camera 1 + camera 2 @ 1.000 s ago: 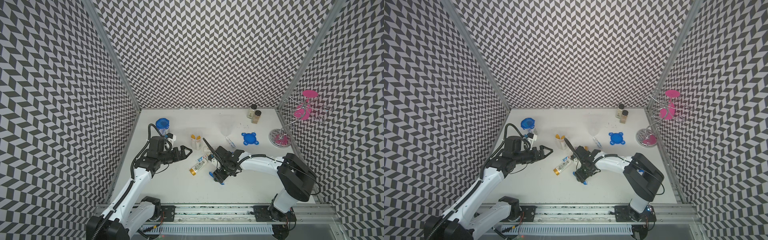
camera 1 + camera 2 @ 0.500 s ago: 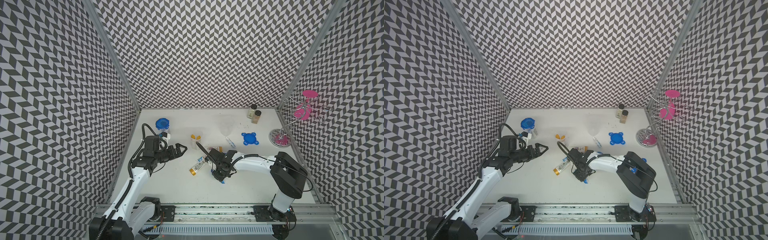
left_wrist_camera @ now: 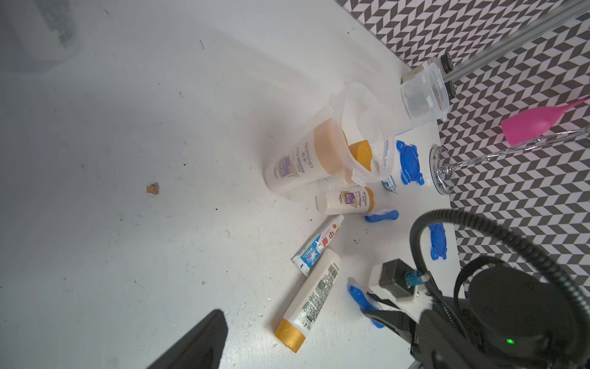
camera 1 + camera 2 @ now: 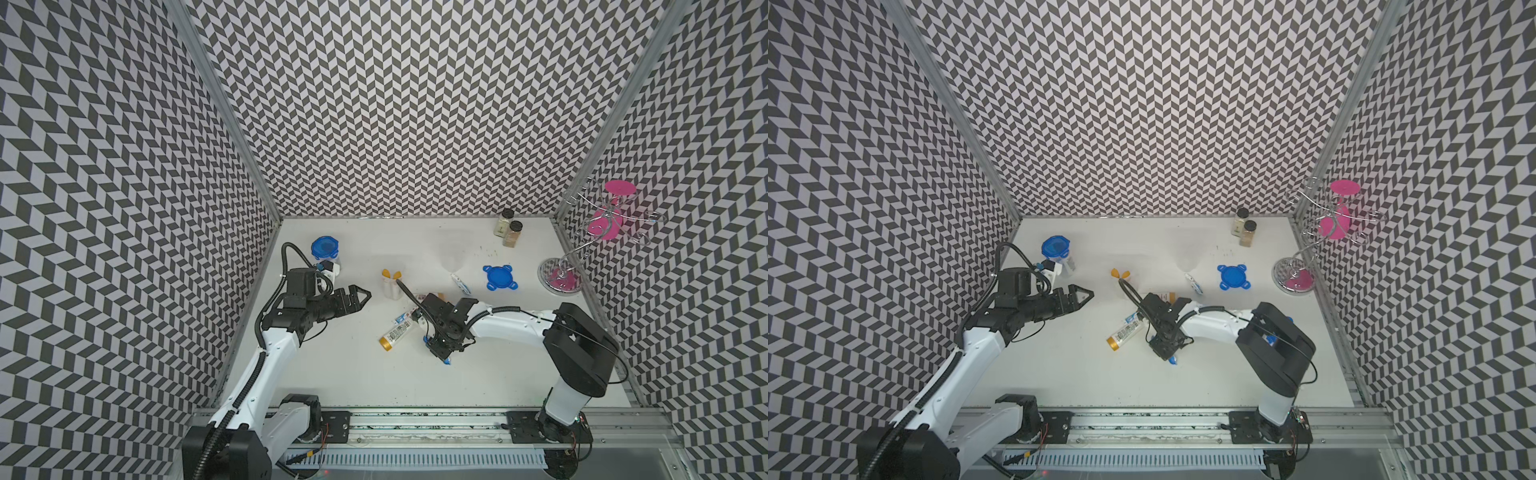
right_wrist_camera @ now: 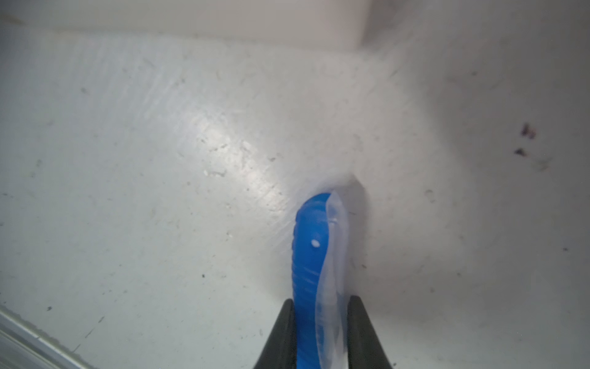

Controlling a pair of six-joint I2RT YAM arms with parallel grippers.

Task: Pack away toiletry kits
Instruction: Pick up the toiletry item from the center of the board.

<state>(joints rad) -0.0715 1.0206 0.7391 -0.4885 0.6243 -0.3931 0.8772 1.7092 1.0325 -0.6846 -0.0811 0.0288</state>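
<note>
Blue toothbrush (image 5: 308, 242) pinched in right claw (image 5: 321, 303) | left claw (image 4: 360, 297) agape | open tabletop (image 4: 353, 374) toward front rail (image 4: 415, 415)

A scuffed white tabletop (image 4: 353, 374) lies beneath my jaws; black-and-white chevron-patterned walls (image 4: 395, 104) rise beyond and beside them.

The white-and-black left arm reaches forward with its black left gripper (image 4: 362, 298) angled downward, jaws spread wide, while the right arm's wrist bends downward, its black right gripper (image 5: 321, 303) pinching a blue plastic toothbrush (image 5: 308, 242) between its fingertips.
</note>
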